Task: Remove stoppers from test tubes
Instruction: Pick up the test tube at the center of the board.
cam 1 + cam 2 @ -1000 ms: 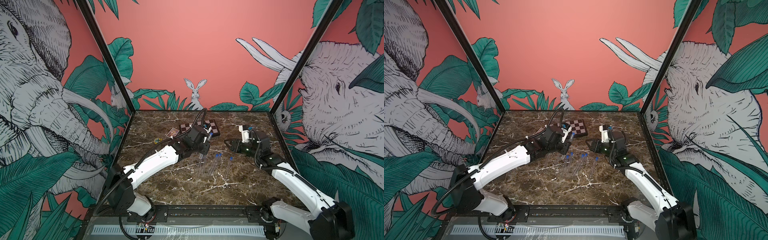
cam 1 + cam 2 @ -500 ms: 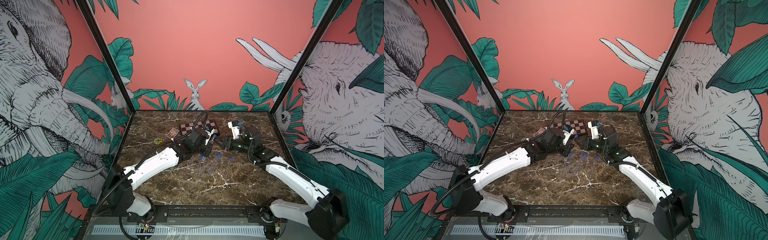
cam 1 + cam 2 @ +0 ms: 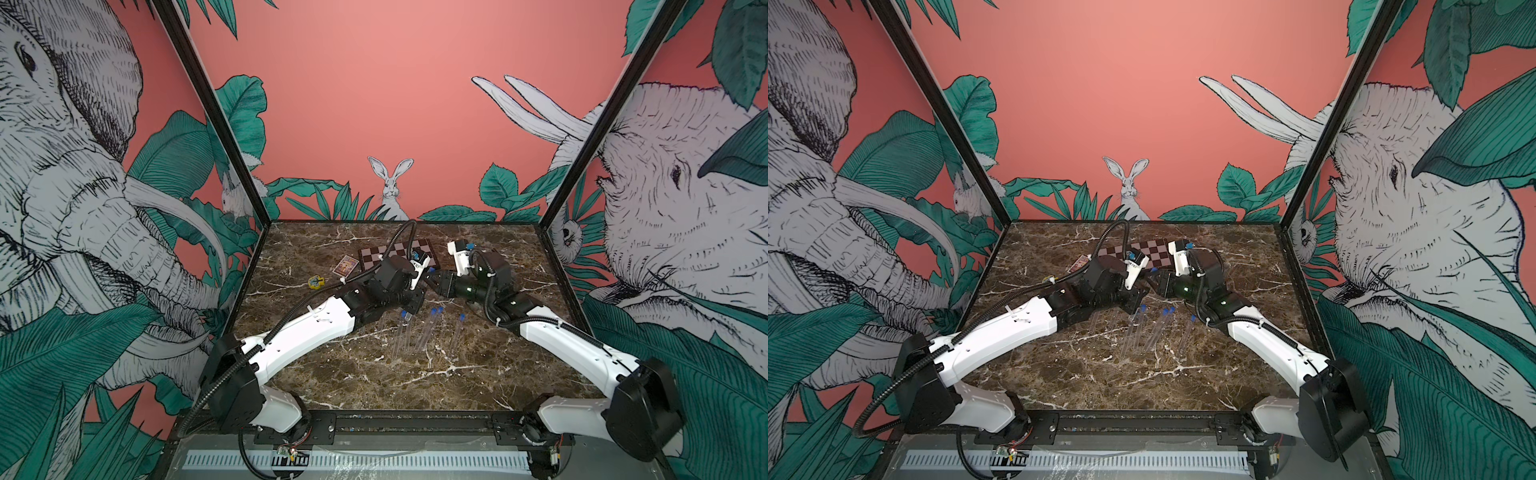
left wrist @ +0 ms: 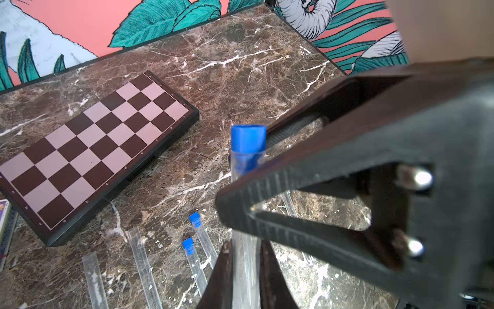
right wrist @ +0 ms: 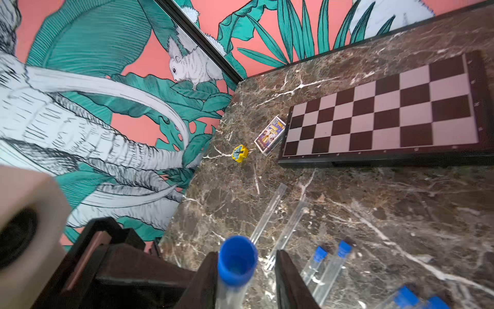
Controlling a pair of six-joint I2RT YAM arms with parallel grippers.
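Right fingers (image 5: 288,283) nearer, perhaps around cylindrical stopper (image 5: 236,263)

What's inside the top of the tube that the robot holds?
A blue stopper plugs the held tube; its lower part shows through the clear wall. Farther down, the right gripper covers the tube's middle, hiding what's inside.
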